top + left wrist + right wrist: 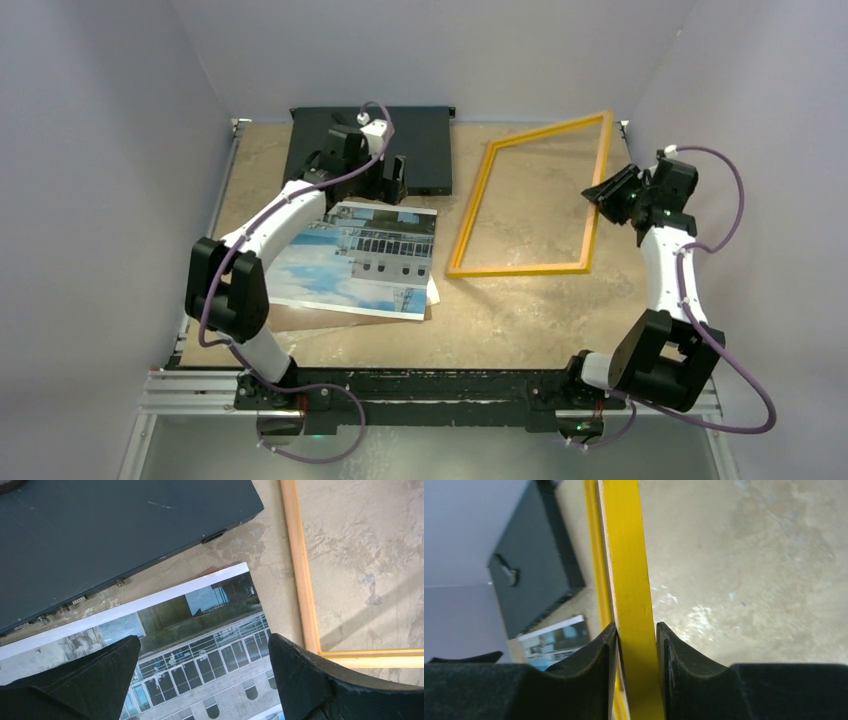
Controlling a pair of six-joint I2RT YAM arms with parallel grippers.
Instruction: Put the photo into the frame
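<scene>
Yellow-orange frame [520, 269] sits in the upper right of the top view, its right rail pinched between the fingers of the right gripper [636, 641]. Left of centre, the photo [350, 260] lies face up on a brown board [300, 318]. The left gripper [205, 675] hangs wide open above the photo's far edge, near the black box [370, 140].

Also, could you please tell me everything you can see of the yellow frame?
The frame is a large, thin rectangle with a bright yellow-orange border, seemingly painted wood; the table shows through its middle. It is held empty over the table's right half, its right side raised, apart from the photo on its left. The right gripper straddles its right rail, fingers close on both sides, pinching it.
</scene>
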